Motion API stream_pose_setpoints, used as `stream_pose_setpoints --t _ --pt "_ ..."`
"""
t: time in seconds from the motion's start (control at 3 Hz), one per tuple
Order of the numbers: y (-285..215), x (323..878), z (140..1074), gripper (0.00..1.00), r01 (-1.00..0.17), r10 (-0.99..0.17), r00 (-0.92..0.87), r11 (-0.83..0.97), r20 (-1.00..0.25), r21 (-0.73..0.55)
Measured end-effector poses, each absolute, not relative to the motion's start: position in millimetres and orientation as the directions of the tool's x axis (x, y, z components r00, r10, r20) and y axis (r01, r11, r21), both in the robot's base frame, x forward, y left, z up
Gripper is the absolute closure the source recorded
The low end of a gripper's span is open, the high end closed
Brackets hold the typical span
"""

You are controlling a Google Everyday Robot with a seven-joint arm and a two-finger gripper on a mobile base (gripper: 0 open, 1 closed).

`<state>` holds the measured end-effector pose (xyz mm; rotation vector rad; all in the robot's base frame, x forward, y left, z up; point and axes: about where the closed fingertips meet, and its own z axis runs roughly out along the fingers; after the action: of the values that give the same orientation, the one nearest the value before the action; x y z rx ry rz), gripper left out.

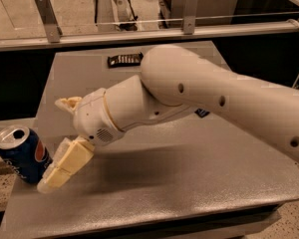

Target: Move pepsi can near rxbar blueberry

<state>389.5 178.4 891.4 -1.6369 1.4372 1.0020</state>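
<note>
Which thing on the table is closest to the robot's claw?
The blue pepsi can, standing at the left edge of the table, right beside the open gripper. The black bar lies far back.
</note>
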Motion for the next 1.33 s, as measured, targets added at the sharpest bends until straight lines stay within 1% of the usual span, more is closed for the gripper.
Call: stream_pose_setpoints --t 0.33,0.67,1.0,1.33 --pt "211.3 386.8 884.9 0.0 -0.99 -0.38 0.09 -0.132 -0.921 -0.042" --pt "235.1 383.4 879.6 0.18 -0.989 -0.346 0.091 -0.143 -0.934 -0.044" --pt "243.1 384.3 877.2 0.41 -0.99 -0.328 0.084 -0.132 -0.941 -0.042" --pt "240.5 387.5 878.4 0.65 -0.993 -0.32 0.079 -0.113 -0.944 -0.045"
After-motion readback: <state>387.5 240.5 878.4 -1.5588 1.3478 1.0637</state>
